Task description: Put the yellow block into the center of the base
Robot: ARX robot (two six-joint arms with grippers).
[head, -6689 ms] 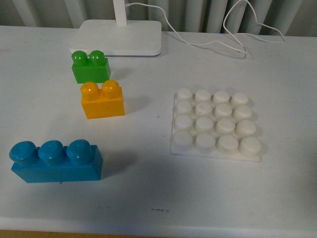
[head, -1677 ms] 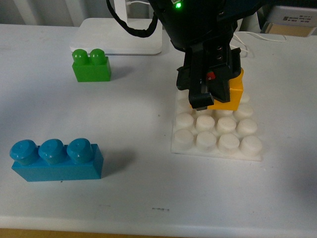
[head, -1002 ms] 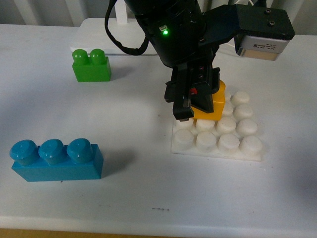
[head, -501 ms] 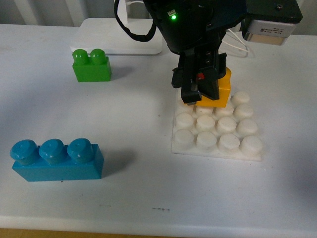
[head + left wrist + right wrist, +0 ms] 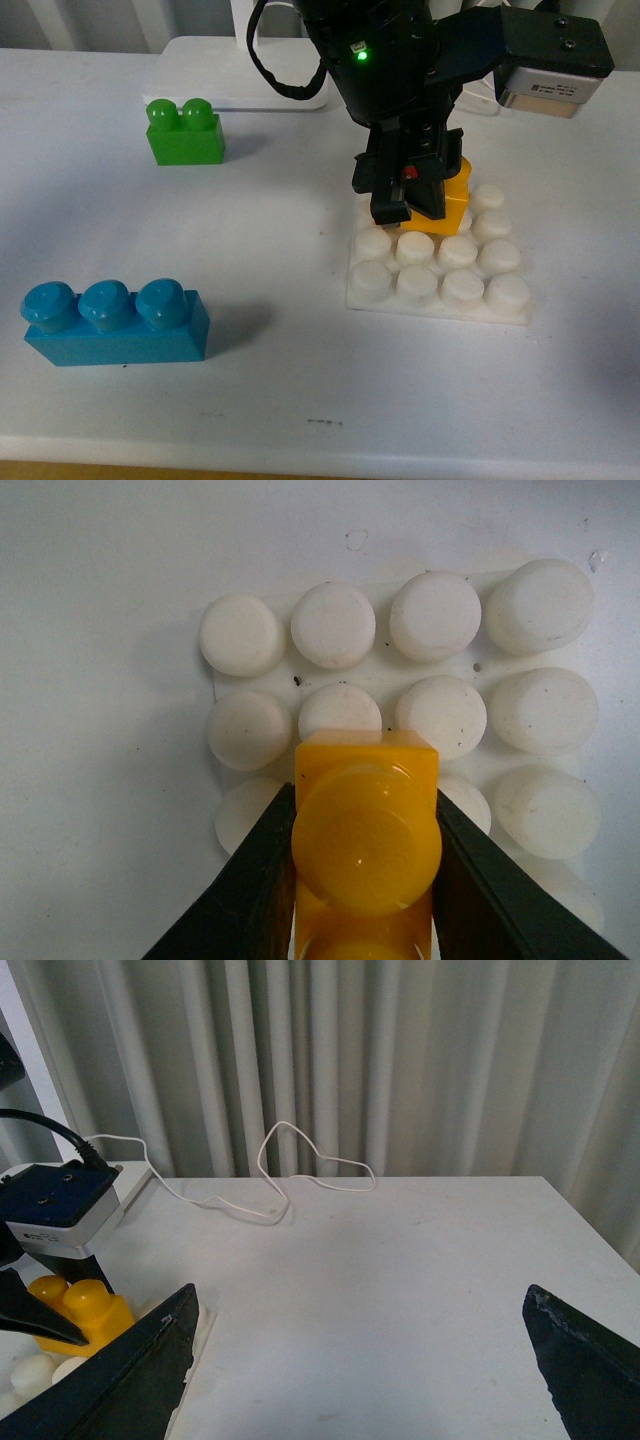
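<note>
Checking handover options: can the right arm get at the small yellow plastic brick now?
Probably not cleanly: the left claw is shut on the small yellow plastic brick over the white studded base plate, fingers covering two sides; the right claw is open.

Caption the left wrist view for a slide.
Left gripper holds the yellow block over the white studded base.

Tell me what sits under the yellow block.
The base lies under the yellow block, which the left gripper holds over its studs. Whether the block touches them or is pressed on cannot be seen: block and gripper cover the studs directly beneath.
</note>
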